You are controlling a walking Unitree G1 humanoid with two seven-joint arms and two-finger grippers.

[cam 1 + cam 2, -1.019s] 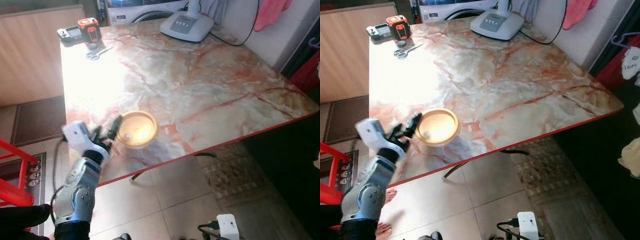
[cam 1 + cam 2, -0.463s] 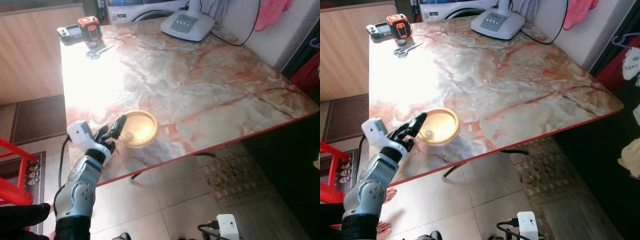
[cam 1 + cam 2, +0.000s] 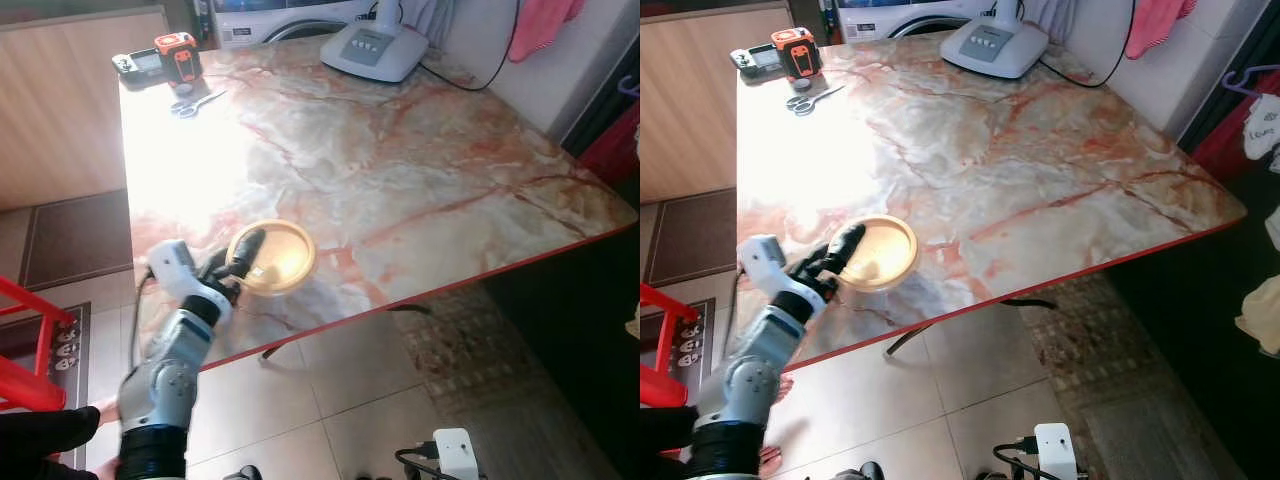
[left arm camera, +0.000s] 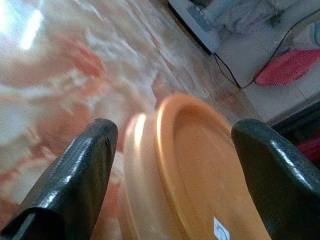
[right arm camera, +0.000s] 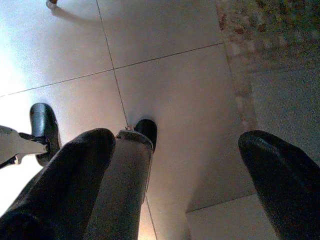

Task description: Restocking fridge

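A round orange container with a flat lid and a small white sticker sits on the marble table, close to its near left edge. My left gripper is open at the container's left side. One black finger lies over the rim and the other stays outside it. In the left wrist view the container lies between the two spread fingers. My right gripper hangs open over the tiled floor.
Scissors, an orange and black device and a white appliance with a cord lie at the table's far end. A red frame stands at the left. The white camera housing of my right arm is above the floor.
My left gripper has moved forward and to the right, from beside the container to straddling its left rim. The container has not moved.
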